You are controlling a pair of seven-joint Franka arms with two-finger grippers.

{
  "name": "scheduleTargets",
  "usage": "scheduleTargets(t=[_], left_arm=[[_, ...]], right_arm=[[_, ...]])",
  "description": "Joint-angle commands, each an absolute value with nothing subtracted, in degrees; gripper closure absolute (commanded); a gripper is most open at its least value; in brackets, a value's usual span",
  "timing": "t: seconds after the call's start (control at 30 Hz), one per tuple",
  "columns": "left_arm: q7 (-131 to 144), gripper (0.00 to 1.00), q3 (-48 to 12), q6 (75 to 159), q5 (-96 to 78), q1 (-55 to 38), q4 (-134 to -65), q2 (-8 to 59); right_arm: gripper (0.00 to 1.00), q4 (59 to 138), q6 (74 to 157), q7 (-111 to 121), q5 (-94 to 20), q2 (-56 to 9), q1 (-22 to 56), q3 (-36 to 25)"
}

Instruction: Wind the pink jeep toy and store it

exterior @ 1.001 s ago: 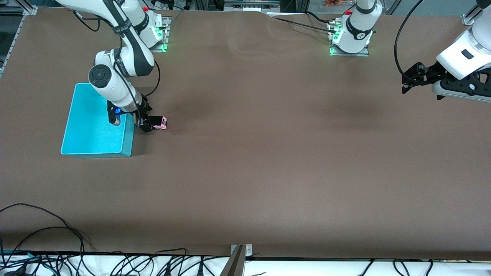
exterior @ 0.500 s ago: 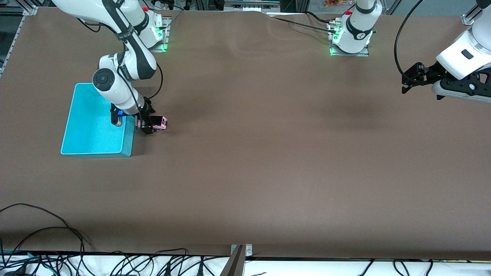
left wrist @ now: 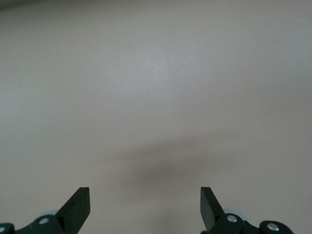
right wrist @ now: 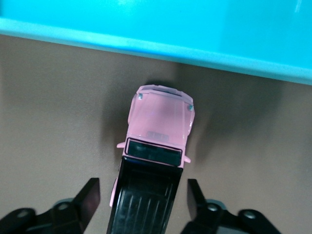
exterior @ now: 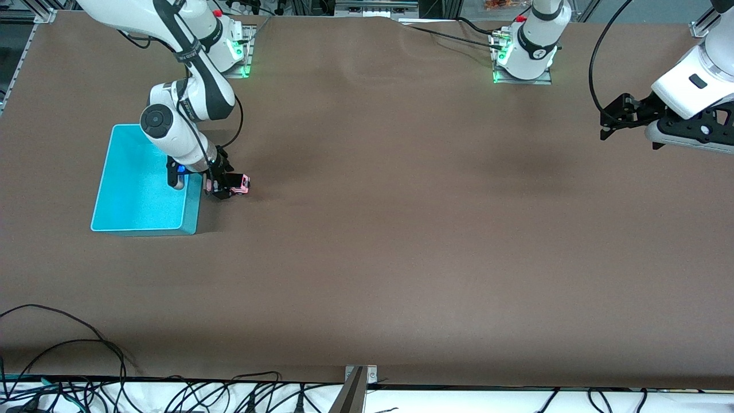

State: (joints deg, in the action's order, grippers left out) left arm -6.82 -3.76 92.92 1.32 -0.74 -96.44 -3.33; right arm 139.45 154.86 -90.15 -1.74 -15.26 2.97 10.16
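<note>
Pink jeep toy (right wrist: 155, 161) sits btwn right gripper (right wrist: 142, 201) jaws, open, not touching.

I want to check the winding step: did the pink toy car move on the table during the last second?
No. The pink toy car stays at the same spot beside the turquoise bin, with the right gripper around it, fingers open.

No legible text, labels, brands or numbers are found in any view; small markings on the arm bases and links are seen but cannot be read
</note>
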Motion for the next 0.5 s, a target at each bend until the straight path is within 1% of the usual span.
scheduleTargets(t=[0.0, 0.03, 0.1, 0.17, 0.47], left_arm=[[-5.89, 0.0, -3.78, 91.49, 1.58, -1.05, -94.66, -2.55], [-5.89, 0.0, -3.78, 91.41, 1.58, -1.05, -94.66, -2.55], [-5.89, 0.0, -3.78, 91.49, 1.58, -1.05, -94.66, -2.55], [-5.89, 0.0, -3.78, 91.41, 1.58, -1.05, -94.66, -2.55], [-5.89, 0.0, -3.78, 91.49, 1.58, -1.05, -94.66, -2.46]], right_arm=[[0.86, 139.83, 156.01, -90.7, -2.02, -15.03, 2.99, 10.02], [0.89, 139.83, 156.01, -90.7, -1.93, -14.59, 2.99, 10.02], [0.93, 139.48, 155.92, -90.7, -1.85, -14.07, 2.99, 9.93], [0.99, 139.48, 155.83, -90.7, -1.67, -13.28, 2.99, 9.93], [1.0, 139.48, 155.13, -88.51, -0.88, -10.55, 3.08, 10.11]])
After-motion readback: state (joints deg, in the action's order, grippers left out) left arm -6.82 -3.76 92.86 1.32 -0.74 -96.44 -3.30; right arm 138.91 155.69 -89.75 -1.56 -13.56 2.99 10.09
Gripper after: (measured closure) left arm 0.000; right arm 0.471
